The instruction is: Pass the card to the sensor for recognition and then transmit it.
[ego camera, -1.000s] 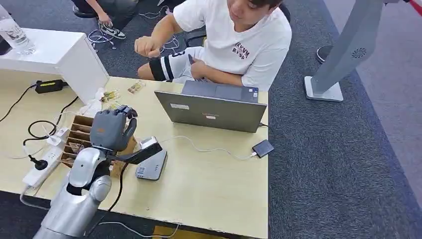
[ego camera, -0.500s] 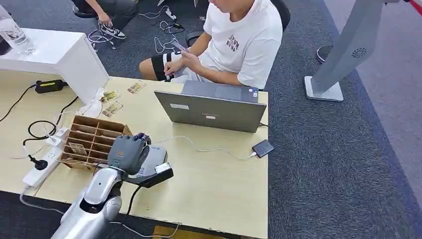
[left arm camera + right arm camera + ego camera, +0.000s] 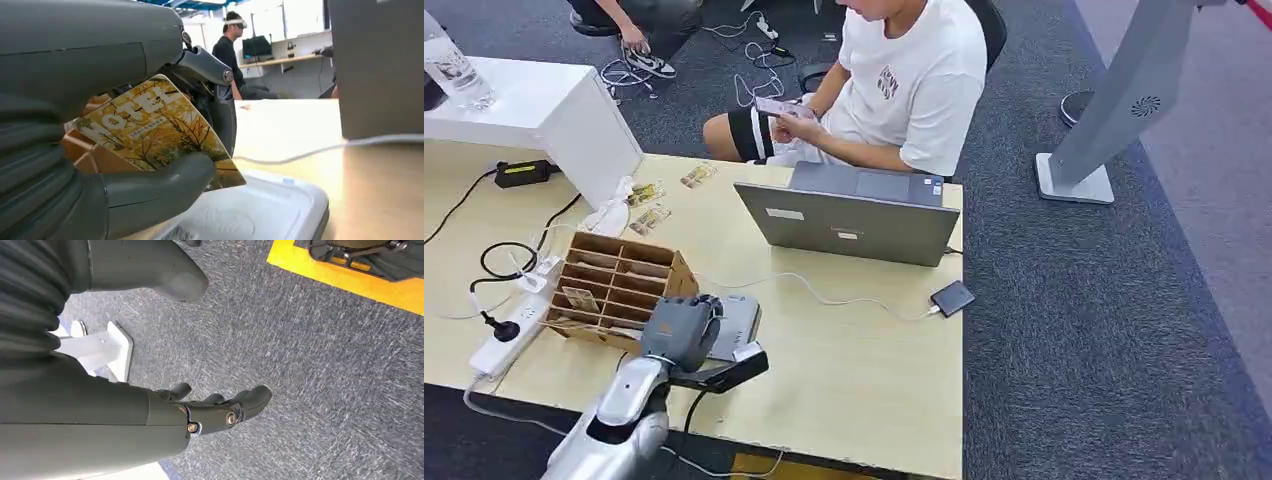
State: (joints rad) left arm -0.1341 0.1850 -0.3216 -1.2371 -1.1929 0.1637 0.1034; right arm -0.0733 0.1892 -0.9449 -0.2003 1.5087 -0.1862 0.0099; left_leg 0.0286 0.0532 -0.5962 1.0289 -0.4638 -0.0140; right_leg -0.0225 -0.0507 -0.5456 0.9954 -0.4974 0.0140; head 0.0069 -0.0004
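The left hand (image 3: 682, 333) hovered low over the sensor (image 3: 260, 210), thumb pinching the card (image 3: 160, 135); the right hand (image 3: 150, 405) hung with fingers spread, holding nothing.

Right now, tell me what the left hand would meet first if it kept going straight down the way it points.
Most likely the grey sensor: the left hand holds the card just above its top. Whether the card already touches it is unclear.
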